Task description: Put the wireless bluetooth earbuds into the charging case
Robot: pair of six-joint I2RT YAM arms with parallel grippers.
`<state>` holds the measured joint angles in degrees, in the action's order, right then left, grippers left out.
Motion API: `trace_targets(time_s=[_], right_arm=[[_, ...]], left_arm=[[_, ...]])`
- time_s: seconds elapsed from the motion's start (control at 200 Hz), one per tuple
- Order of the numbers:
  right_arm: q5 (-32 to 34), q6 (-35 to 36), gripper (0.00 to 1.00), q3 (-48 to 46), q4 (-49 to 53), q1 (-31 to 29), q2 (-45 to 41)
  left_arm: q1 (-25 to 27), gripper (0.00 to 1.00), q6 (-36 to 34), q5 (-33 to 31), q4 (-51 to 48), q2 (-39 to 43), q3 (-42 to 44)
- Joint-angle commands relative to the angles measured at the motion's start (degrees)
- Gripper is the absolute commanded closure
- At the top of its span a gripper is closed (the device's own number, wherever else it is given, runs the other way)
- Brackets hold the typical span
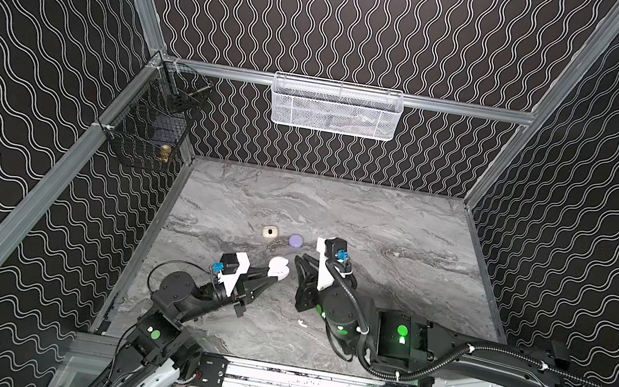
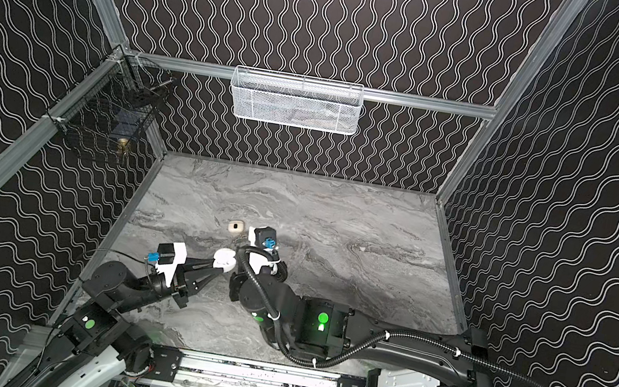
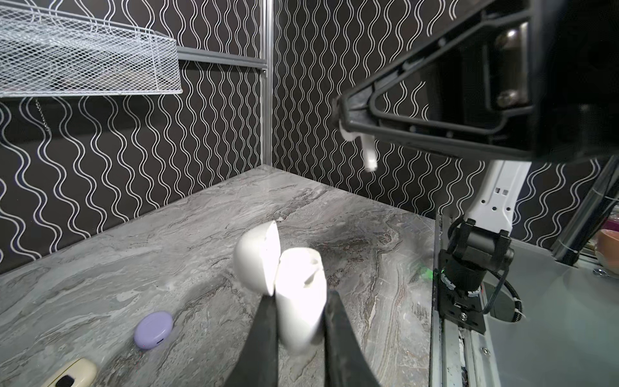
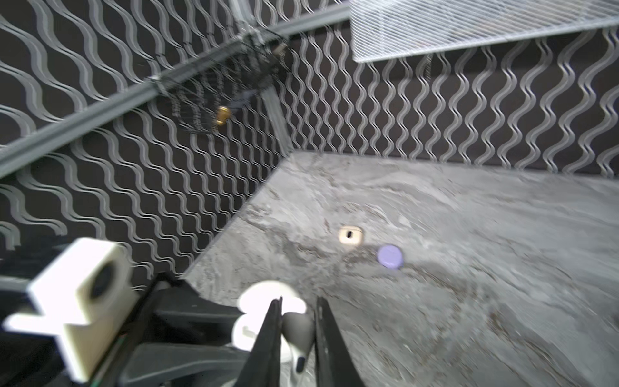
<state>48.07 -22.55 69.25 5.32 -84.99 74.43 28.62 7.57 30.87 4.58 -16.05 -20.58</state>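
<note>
Low over table [image 1: 379, 222], left arm [image 1: 190, 297] extends, jaws gripping open case [image 1: 279, 267].

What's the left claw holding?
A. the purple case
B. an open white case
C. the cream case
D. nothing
B: the left claw grips the open white case, lid flipped back; the purple case and cream case lie on the table.

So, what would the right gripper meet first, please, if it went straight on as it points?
Probably bare marble table, just beyond the open white case; the cream case lies off that line. Depth is unclear.
</note>
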Motion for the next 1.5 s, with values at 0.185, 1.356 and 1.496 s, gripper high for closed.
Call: trace_targets(time_s=[0.185, 1.356, 1.496], right_arm=[[-4.21, 10.71, 0.89, -4.12, -19.08, -2.25, 2.43], [-4.64, 11.31, 0.87, -8.18, -19.72, -3.19, 5.39], [-4.99, 10.33, 0.86, -8.77, -19.56, -3.23, 5.12]], left_arm=[[-0.04, 1.00, 1.22, 4.06, 4.25, 3.75, 1.32], [0.03, 1.00, 1.40, 4.81, 4.14, 6.89, 1.66], [0.02, 1.00, 1.48, 4.90, 4.03, 7.07, 1.62]])
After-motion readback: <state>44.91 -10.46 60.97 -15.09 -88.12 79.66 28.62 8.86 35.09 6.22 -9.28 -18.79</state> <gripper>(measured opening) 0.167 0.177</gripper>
